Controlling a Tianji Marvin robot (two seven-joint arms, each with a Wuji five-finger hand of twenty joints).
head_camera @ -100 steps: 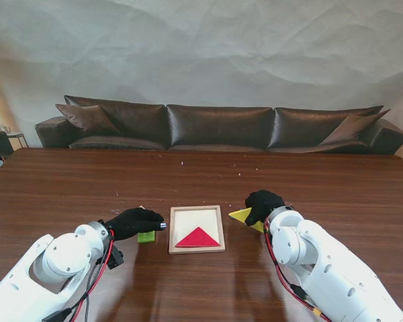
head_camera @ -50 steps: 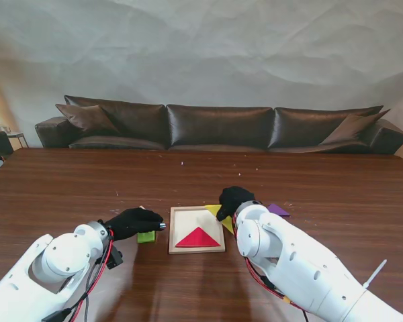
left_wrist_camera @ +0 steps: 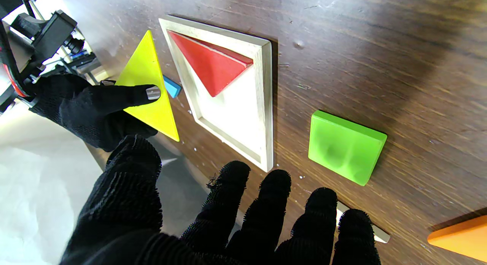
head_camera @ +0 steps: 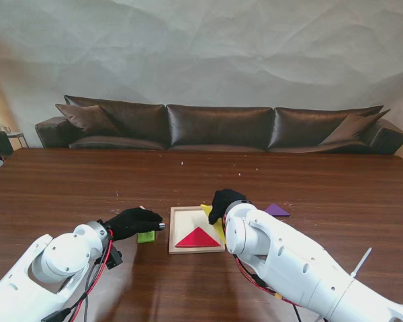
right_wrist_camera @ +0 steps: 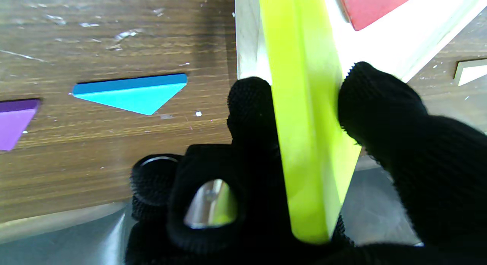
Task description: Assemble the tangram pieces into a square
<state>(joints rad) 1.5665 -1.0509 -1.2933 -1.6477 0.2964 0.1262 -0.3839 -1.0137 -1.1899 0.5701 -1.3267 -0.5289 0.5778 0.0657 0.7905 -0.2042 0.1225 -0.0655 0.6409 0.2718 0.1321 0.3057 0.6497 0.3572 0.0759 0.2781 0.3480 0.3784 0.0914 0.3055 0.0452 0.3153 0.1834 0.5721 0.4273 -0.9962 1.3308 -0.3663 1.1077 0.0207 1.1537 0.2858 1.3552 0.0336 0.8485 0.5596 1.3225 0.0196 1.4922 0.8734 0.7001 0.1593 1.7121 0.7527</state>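
A wooden square tray [head_camera: 172, 231] lies on the table between my hands, with a red triangle [head_camera: 197, 237] in its near part. My right hand [head_camera: 227, 201] is shut on a yellow triangle [head_camera: 208, 212], pinched on edge between thumb and fingers [right_wrist_camera: 380, 105] over the tray's right rim [right_wrist_camera: 245, 37]. My left hand [head_camera: 133, 221] hovers open, fingers spread, just left of the tray and holds nothing. A green square [head_camera: 146, 236] lies by that hand. The left wrist view shows the yellow triangle [left_wrist_camera: 146, 78] tilted above the table beside the tray [left_wrist_camera: 266, 105].
A purple piece [head_camera: 277, 210] lies on the table right of the tray. A blue triangle [right_wrist_camera: 129, 92] lies near it, hidden behind my right arm in the stand view. An orange piece [left_wrist_camera: 460, 238] lies beyond the green square [left_wrist_camera: 344, 147]. A dark sofa [head_camera: 218, 127] stands behind the table.
My right hand has carried the yellow triangle leftward, from the table right of the tray to over the tray's right rim, uncovering the purple piece. The left hand has stayed put.
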